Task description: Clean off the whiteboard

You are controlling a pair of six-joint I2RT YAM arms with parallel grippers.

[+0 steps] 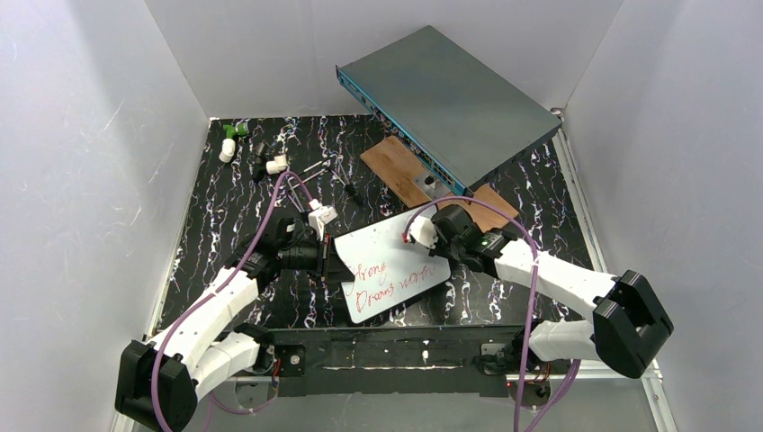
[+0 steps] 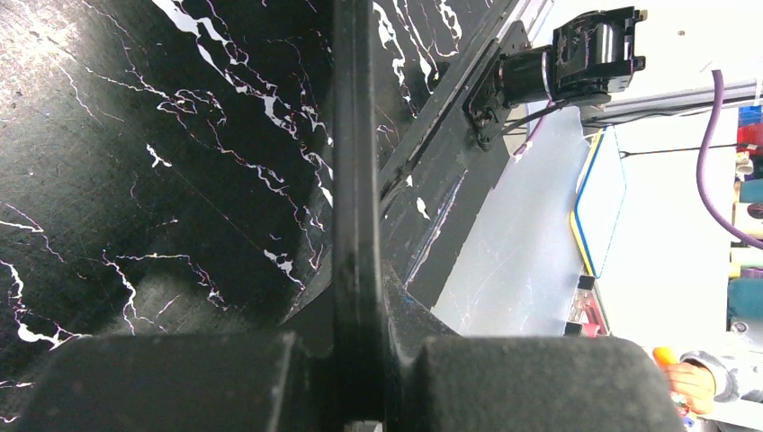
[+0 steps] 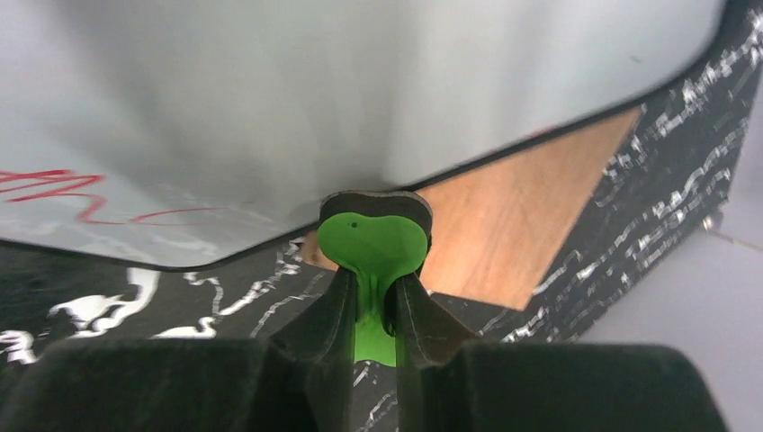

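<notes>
The whiteboard [image 1: 396,270] lies tilted on the black marbled table, with red handwriting across its lower half. My left gripper [image 1: 330,257] is shut on the board's left edge. In the left wrist view that edge [image 2: 354,162] runs as a thin dark strip between my fingers, at the left gripper [image 2: 355,310]. My right gripper [image 1: 417,232] is at the board's upper right edge, shut on a green eraser [image 3: 373,236] with a black felt layer. The felt touches the board's rim. The board [image 3: 342,99] fills the top of the right wrist view, above my right gripper [image 3: 373,292].
A grey-teal metal box [image 1: 454,99] lies at the back, partly over a brown wooden plank [image 1: 394,166], which also shows in the right wrist view [image 3: 522,225]. Small white and green parts [image 1: 232,137] and dark screws [image 1: 346,184] lie at the back left. White walls enclose the table.
</notes>
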